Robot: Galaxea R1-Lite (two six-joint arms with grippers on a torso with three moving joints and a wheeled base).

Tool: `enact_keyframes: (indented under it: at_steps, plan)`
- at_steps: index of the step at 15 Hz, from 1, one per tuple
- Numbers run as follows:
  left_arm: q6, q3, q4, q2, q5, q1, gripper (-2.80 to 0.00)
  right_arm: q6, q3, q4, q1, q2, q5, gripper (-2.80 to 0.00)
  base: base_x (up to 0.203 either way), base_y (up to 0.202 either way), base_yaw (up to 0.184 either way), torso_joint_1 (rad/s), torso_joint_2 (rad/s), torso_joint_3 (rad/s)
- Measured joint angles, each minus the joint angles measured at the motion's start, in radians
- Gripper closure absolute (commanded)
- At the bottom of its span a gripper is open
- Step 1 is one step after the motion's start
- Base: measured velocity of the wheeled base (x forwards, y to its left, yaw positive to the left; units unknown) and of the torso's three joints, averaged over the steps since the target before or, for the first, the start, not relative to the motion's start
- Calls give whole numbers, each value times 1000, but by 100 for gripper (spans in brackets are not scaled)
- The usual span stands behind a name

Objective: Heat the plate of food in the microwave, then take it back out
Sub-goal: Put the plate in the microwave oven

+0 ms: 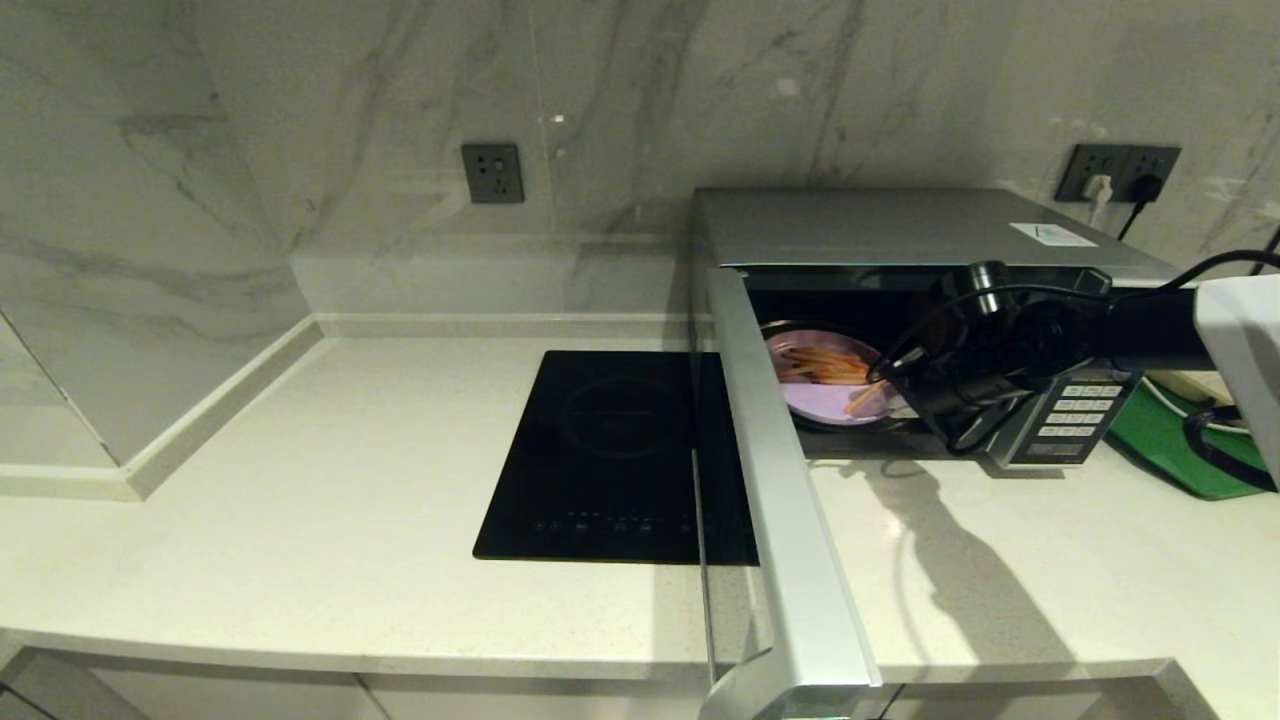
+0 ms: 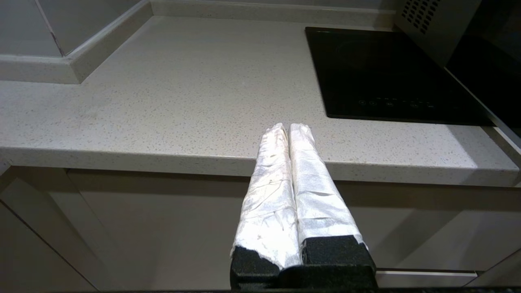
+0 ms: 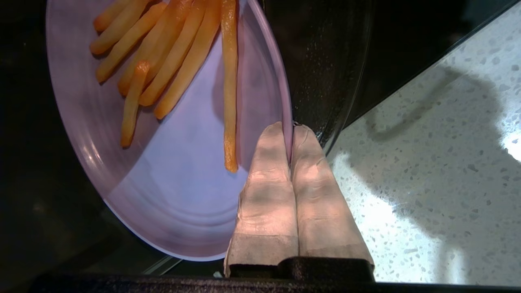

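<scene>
1. The left tool (image 2: pixel 288 128) is parked at the near edge of the tabletop (image 1: pixel 300 560), fingers pressed together, holding nothing.
2. The microwave door (image 1: pixel 790 520) stands swung open toward the robot, over the right edge of the black cooktop (image 1: pixel 610 450).
3. The right tool (image 3: pixel 291 126) reaches into the microwave (image 1: pixel 900 230) mouth; its fingers (image 3: pixel 268 162) are clamped on the plate (image 3: pixel 175 175) rim.
4. The plate lies inside the cavity on the glass turntable (image 3: pixel 325 81), fries (image 3: pixel 183 53) heaped on its far half.
5. The keypad (image 1: pixel 1078 410) sits beside the cavity on the right.
6. A green board (image 1: pixel 1160 440) lies right of the microwave.
7. Wall sockets (image 1: pixel 492 173) sit behind.
</scene>
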Motion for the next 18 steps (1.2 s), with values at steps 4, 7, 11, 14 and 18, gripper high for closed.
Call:
enact_keyframes:
  at_steps: [4,7,11,14,18]
  plan:
    - [0,0,0,0,0,0,0,-2,-4,-2,1,9,-32,0,0,0,0,0,0,0]
    - [0,0,0,0,0,0,0,0,-9,-1,1,11,-37,-280,0,0,0,0,0,0]
    - [1,0,0,0,0,0,0,0,-20,-1,1,-2,-37,-280,0,0,0,0,0,0]
    - [1,0,0,0,0,0,0,0,-22,2,0,-36,-36,-280,0,0,0,0,0,0]
    - [1,0,0,0,0,0,0,2,7,17,1,-101,-33,-280,0,0,0,0,0,0]
